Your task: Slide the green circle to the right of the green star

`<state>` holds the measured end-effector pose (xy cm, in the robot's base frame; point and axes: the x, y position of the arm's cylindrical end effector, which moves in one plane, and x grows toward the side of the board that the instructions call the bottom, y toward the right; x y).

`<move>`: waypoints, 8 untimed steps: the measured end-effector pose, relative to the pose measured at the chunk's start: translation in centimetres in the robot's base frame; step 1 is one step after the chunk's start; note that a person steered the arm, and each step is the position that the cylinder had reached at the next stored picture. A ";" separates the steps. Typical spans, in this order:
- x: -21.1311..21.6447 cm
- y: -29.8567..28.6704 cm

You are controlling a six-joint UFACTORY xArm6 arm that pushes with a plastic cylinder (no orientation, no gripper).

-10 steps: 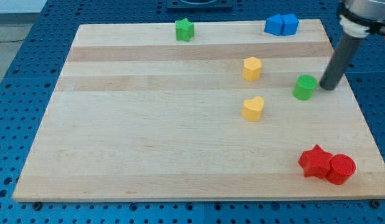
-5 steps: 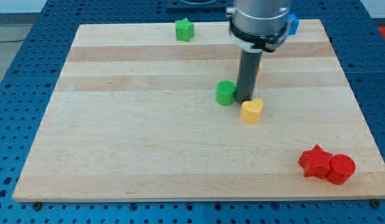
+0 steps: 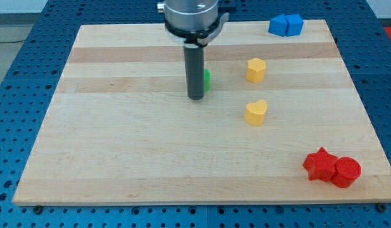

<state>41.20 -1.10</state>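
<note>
**A:** Start with the big things. What's on the wooden board [image 3: 119, 158]?

**B:** The rod [image 3: 195, 63] stands upright a little left of the middle, towards the far edge. A red star [image 3: 319, 163] touches a red circle [image 3: 347, 172] by the near right corner. Two blue blocks [image 3: 285, 25] sit together at the far right corner. A yellow block [image 3: 255, 69] and a yellow heart [image 3: 256, 112] lie well apart, right of centre.

**A:** And the green circle [image 3: 206, 79]?

**B:** It's mostly hidden behind the rod, with only a sliver showing on the rod's right side. My tip [image 3: 195, 98] rests on the board just beside it, on its near side. The rod is bare, so it clasps nothing and can only push.

**A:** Where's the green star?

**B:** It doesn't show. I'd guess the arm's head hides it near the far edge, but I can't tell.

**A:** So how should the push go?

**B:** Keep contact behind the circle's centre so it doesn't roll off sideways. Move it in short strokes towards the far edge and stop short of the star. Then come round to the circle's side to place it on the star's right without bumping the star.
</note>
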 end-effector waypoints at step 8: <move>-14.4 1.9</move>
<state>26.79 0.85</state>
